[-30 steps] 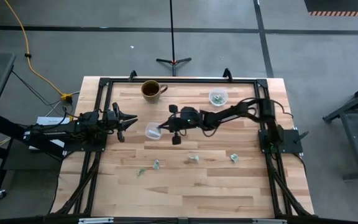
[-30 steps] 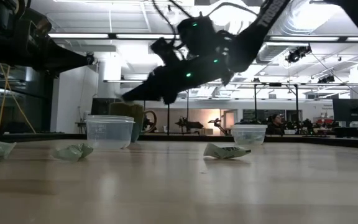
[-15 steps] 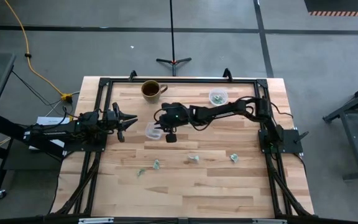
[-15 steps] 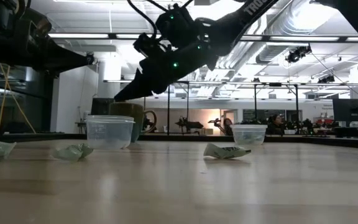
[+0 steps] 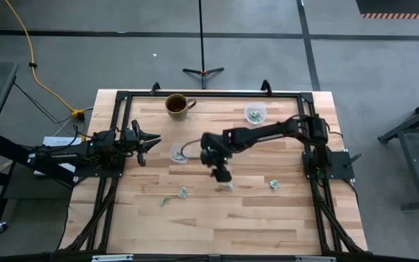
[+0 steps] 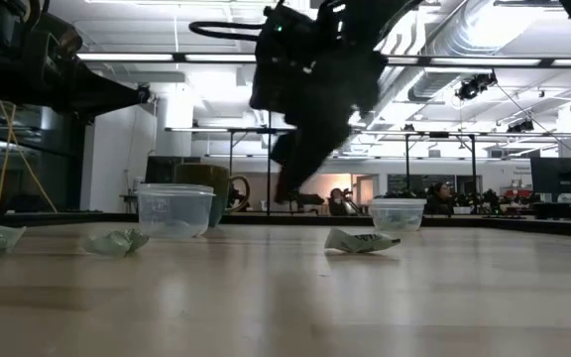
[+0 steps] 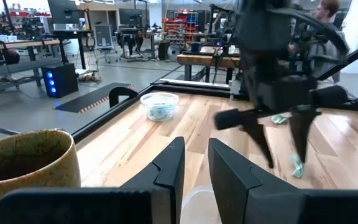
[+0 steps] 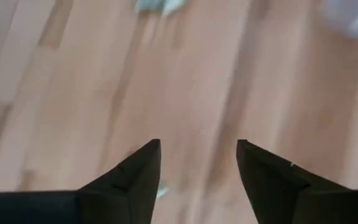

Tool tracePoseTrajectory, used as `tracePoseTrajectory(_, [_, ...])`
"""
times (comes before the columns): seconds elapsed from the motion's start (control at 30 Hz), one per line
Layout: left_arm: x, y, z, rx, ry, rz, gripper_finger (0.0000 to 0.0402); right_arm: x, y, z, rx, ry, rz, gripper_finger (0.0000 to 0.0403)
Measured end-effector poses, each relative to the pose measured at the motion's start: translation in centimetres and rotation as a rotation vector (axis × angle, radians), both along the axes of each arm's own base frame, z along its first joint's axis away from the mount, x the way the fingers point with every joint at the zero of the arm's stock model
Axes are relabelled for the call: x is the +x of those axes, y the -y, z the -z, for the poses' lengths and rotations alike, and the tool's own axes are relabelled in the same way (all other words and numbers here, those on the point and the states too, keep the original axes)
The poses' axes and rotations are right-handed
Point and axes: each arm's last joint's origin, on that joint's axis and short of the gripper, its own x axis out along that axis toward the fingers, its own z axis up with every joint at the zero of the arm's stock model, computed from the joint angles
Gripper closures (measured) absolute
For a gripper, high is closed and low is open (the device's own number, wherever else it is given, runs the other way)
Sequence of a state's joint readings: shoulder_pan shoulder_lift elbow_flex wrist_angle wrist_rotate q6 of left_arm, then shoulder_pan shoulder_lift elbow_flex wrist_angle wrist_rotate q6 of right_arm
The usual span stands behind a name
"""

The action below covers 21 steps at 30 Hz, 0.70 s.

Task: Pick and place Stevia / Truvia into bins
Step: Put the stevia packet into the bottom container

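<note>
Several green-and-white sachets lie flat on the wooden table: one [image 5: 228, 186] just beside my right gripper [image 5: 222, 177], others [image 5: 184, 192] [image 5: 164, 201] [image 5: 273, 184] nearer the front. My right gripper is open and empty, pointing down above the table; the right wrist view [image 8: 197, 146] shows bare wood between its fingers. One clear cup [image 5: 177, 153] stands left of it. A second cup [image 5: 254, 113], with sachets inside [image 7: 159, 104], stands at the far right. My left gripper [image 5: 153, 141] waits at the table's left, fingers nearly together and empty [image 7: 196, 155].
A brown mug [image 5: 177, 105] stands at the far edge, left of centre. A black frame [image 5: 195, 94] runs round the tabletop. In the low view the two cups [image 6: 174, 210] [image 6: 398, 214] and sachets [image 6: 360, 241] [image 6: 117, 241] stand apart on the wood.
My right gripper has gone from above the left clear cup toward the table's near edge and a little right, and has tipped from slanting at the cup to pointing down above a sachet. The cups and the sachets on the table have stayed put.
</note>
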State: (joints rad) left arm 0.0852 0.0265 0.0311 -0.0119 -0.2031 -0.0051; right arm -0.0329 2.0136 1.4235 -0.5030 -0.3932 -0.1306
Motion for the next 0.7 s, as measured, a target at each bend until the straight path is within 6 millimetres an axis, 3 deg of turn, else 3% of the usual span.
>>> tracePoseTrajectory(0.2, [0.0, 0.0, 0.0, 0.0, 0.0, 0.0, 0.0295, -1.0, -4.0, 0.3, 0.033, -0.134, -0.007, 0.0197])
tracePoseTrajectory(0.37, [0.0, 0.0, 0.0, 0.0, 0.0, 0.0, 0.0295, -2.2, -6.6, 0.8, -0.169, -0.225, 0.017, 0.0206])
tracePoseTrajectory(0.5, [0.0, 0.0, 0.0, 0.0, 0.0, 0.0, 0.0295, -2.3, -7.8, 1.0, -0.321, -0.199, 0.068, 0.0213])
tracePoseTrajectory(0.7, [0.0, 0.0, 0.0, 0.0, 0.0, 0.0, 0.0295, -2.4, -8.4, 1.2, -0.289, -0.207, 0.041, 0.0222])
